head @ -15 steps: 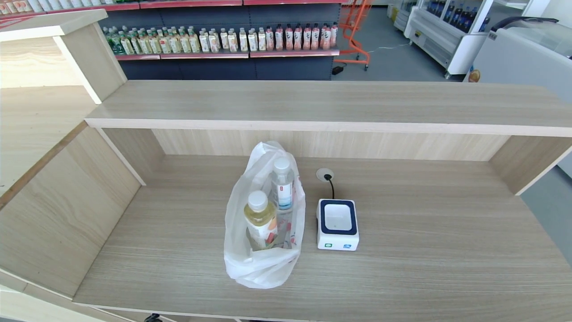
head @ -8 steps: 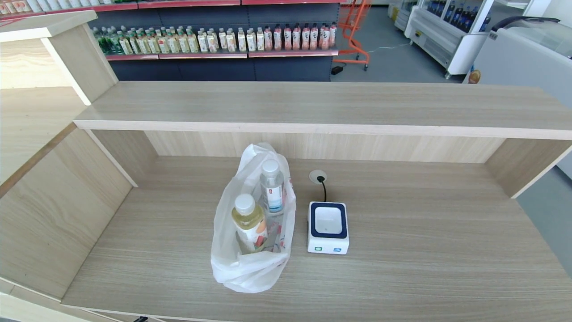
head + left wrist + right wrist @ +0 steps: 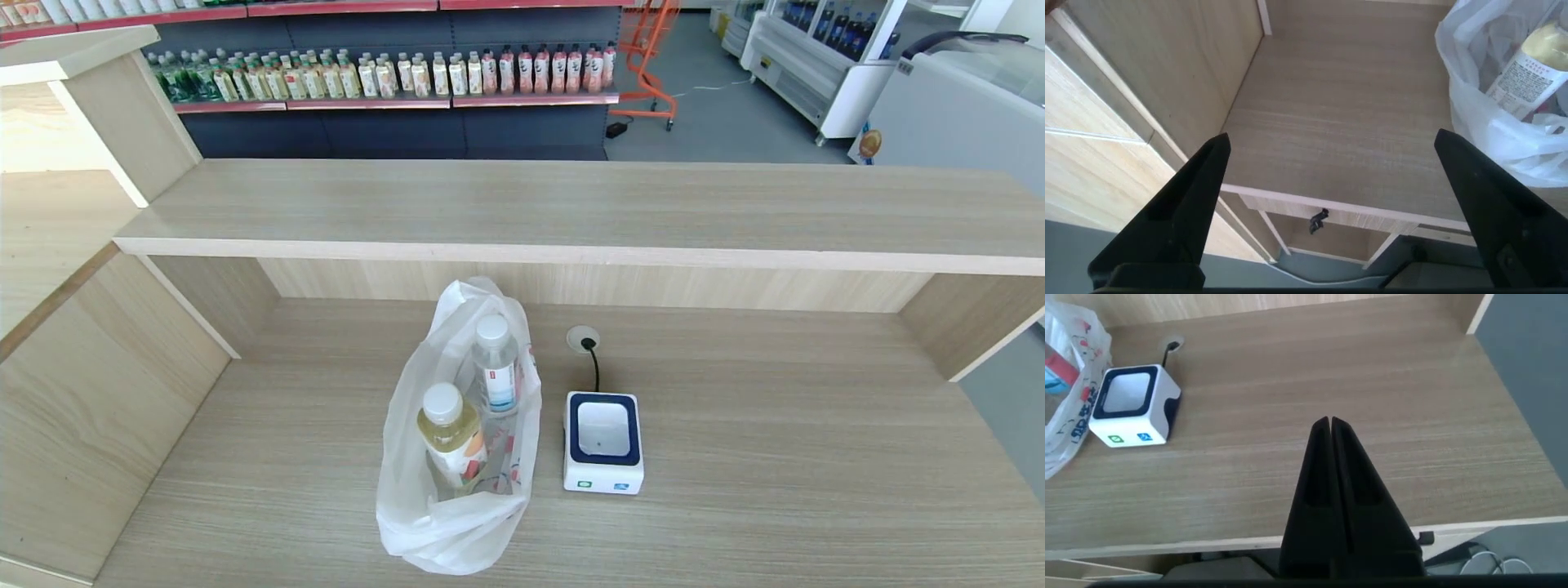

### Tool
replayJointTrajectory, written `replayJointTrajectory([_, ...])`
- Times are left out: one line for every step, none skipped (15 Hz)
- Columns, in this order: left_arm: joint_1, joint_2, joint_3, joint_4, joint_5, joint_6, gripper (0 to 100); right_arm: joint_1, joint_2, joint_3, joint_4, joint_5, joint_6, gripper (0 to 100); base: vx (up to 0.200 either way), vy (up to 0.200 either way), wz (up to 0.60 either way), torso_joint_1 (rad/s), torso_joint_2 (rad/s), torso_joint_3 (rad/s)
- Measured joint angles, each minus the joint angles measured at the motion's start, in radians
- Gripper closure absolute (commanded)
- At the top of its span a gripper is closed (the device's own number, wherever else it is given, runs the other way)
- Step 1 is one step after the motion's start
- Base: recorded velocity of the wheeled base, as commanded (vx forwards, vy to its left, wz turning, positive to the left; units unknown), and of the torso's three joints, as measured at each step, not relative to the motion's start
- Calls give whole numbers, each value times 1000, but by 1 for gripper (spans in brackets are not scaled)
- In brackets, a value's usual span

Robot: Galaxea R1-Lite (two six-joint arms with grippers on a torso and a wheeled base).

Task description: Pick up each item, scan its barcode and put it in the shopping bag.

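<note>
Head view: white plastic shopping bag (image 3: 457, 490) stands on the surface (image 3: 775, 457), left of centre, mouth open upward. Two bottles are inside. The tea bottle (image 3: 449, 429) has yellow liquid and a white cap and sits on the robot's side of the bag. The water bottle (image 3: 495, 367) is clear with a white cap and sits behind it, toward the back wall. Both are roughly upright, long axis vertical, caps up, leaning a little. The scanner (image 3: 602, 441) is a white box with a dark blue frame around its top window. It sits just beside the bag on the robot's right, window facing up and two small stickers on the face toward the robot. Its black cable (image 3: 595, 369) runs back to a round hole (image 3: 583, 339) in the surface. A raised ledge (image 3: 571, 204) runs along the far side, and store shelves of drinks (image 3: 392, 73) stand beyond it. Left wrist view adds the left claw (image 3: 1331, 212), open, fingers (image 3: 1200, 204) spread wide, hanging over the front edge of the surface near the wooden side wall. The bag is off to one side there, with the tea bottle's label visible through the opening. A small black part (image 3: 1317, 219) hangs under the surface edge. Right wrist view adds the right claw (image 3: 1329, 457), closed on nothing, fingers pressed flat together, above the surface on the robot's right. The scanner and a bit of the bag are farther off, well apart from the claw.
</note>
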Motion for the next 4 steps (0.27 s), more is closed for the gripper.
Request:
replayJointTrajectory([-1,0,0,0,0,0,0,-1,0,0,0,0,1,100,0,0,0,0,0,0])
replayJointTrajectory([0,0,0,0,0,0,0,0,0,0,0,-1,1,100,0,0,0,0,0,0])
replayJointTrajectory([0,0,0,0,0,0,0,0,0,0,0,-1,1,100,0,0,0,0,0,0])
replayJointTrajectory([0,0,0,0,0,0,0,0,0,0,0,-1,1,100,0,0,0,0,0,0])
